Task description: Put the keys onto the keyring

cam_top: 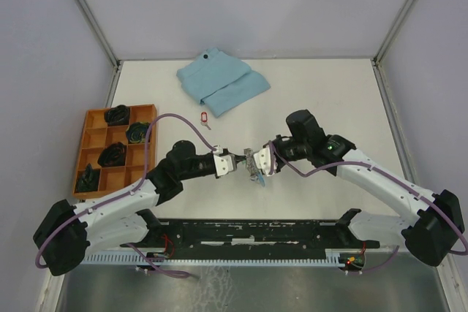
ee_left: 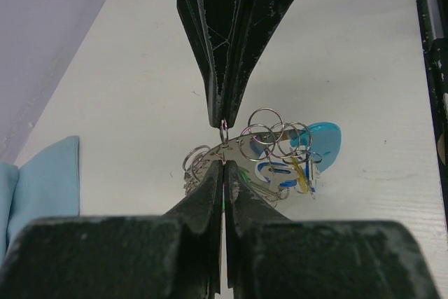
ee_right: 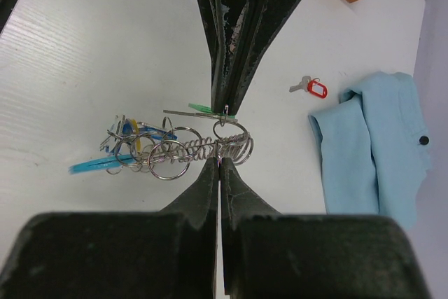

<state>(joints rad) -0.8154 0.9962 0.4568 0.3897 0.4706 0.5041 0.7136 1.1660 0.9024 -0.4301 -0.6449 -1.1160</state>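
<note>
Two arms meet over the middle of the white bench [cam_top: 329, 93], gripper to gripper. The left gripper [cam_top: 237, 164] reaches in from the left and the right gripper [cam_top: 260, 162] from the right. The keyring [cam_top: 254, 166] hangs in the narrow space between their tips.

Left wrist view: the left gripper [ee_left: 222, 165] is clenched, its jaws pressed together on a flat metal piece at the left end of the keyring [ee_left: 276, 146]. The right gripper [ee_left: 222, 122] comes down from above, also clenched, pinching a small ring of the same bundle. The rest of the bundle spreads to the right of both tips: loops of grey wire rings, a light-blue curved strap [ee_left: 323, 141], a yellow tag [ee_left: 299, 173] and a darker blue tag [ee_left: 269, 170].

Right wrist view: the right gripper [ee_right: 219, 162] grips the coiled rings. A green tag [ee_right: 199, 108] shows just beside the tips of the left gripper [ee_right: 225, 110].

Keys counted: one red-tagged key [cam_top: 205, 118] lies alone on the bench, well apart from both grippers, on their far side and near the cloth. One blue tag and one green tag sit within the held bundle.

Other items: one folded light-blue cloth [cam_top: 223, 80] at the far centre. One orange tray [cam_top: 86, 157] at the left, with four of its compartments holding dark items [cam_top: 112, 154].
</note>
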